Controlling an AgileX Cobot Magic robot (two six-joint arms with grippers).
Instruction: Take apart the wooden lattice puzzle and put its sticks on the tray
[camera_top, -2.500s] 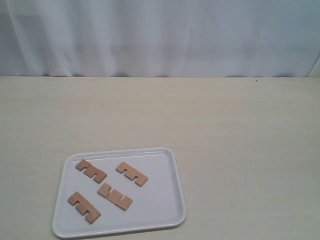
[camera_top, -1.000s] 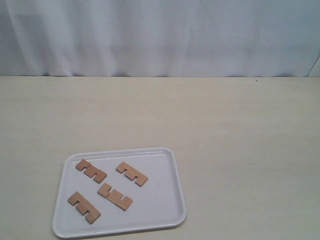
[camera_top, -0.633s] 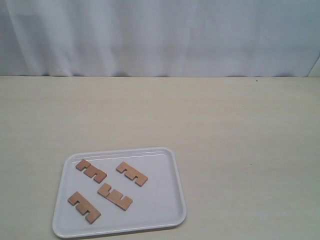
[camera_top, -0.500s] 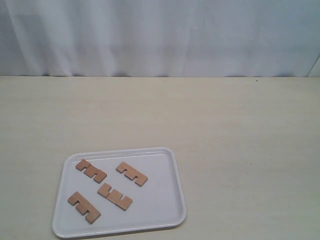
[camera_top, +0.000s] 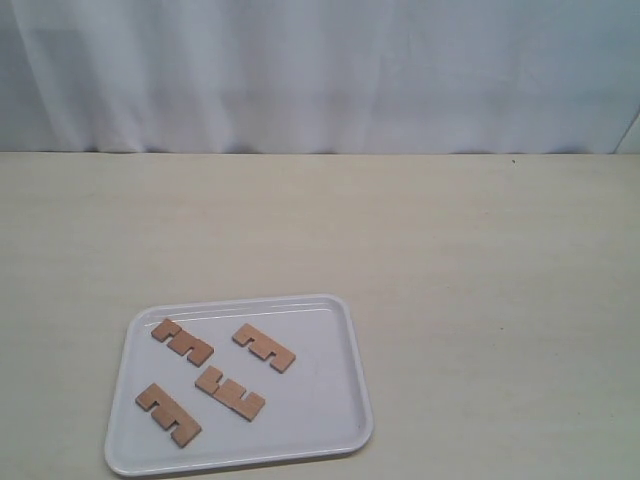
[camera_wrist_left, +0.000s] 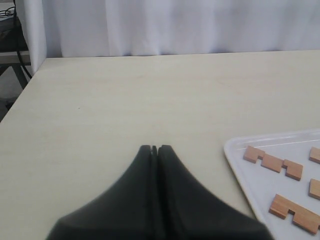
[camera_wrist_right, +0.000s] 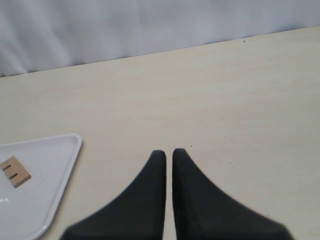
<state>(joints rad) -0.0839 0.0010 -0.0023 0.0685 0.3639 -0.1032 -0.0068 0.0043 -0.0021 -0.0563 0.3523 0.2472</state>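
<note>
The white tray (camera_top: 325, 405) sits on the table at the lower left of the exterior view. Several notched wooden sticks lie flat and apart on it, among them one at the back left (camera_top: 182, 342), one at the back right (camera_top: 264, 348) and one in the middle (camera_top: 230, 393). No assembled lattice puzzle shows. Neither arm appears in the exterior view. My left gripper (camera_wrist_left: 154, 148) is shut and empty over bare table beside the tray (camera_wrist_left: 240, 170) and its sticks (camera_wrist_left: 273, 162). My right gripper (camera_wrist_right: 169, 152) is shut with a hairline gap, empty, away from the tray (camera_wrist_right: 65, 165).
The pale wooden table (camera_top: 450, 260) runs back to a white curtain (camera_top: 320, 70). The left wrist view shows the table's side edge (camera_wrist_left: 22, 92) with cables beyond it.
</note>
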